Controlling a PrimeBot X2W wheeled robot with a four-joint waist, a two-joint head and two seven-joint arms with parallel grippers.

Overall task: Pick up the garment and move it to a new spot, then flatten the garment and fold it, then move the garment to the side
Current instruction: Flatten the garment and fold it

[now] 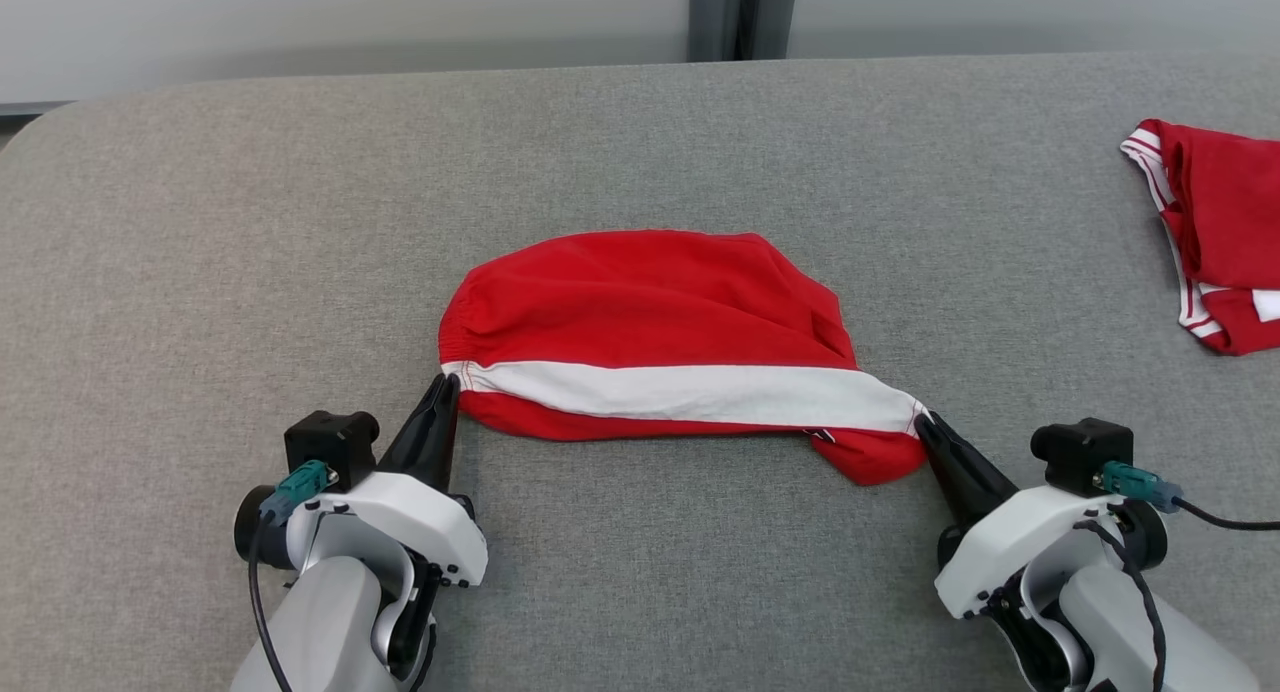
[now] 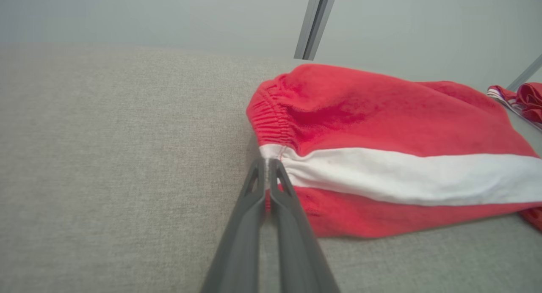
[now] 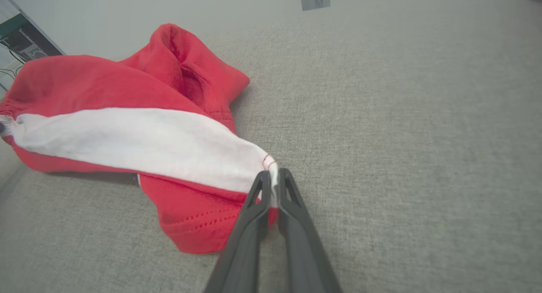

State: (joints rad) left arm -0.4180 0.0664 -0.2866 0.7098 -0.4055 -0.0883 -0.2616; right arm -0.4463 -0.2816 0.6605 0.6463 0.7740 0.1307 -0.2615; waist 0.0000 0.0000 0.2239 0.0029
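Both grippers, left (image 1: 447, 384) and right (image 1: 922, 422), pinch the shorts' (image 1: 650, 302) stripe ends; probably mid-flattening, folding still ahead.

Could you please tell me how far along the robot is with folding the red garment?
Apparently done: the garment lies on the table, roughly spread. In hand: the left gripper and right gripper each pinch one end of its white stripe. Left: smoothing and folding it, then moving it to the side.
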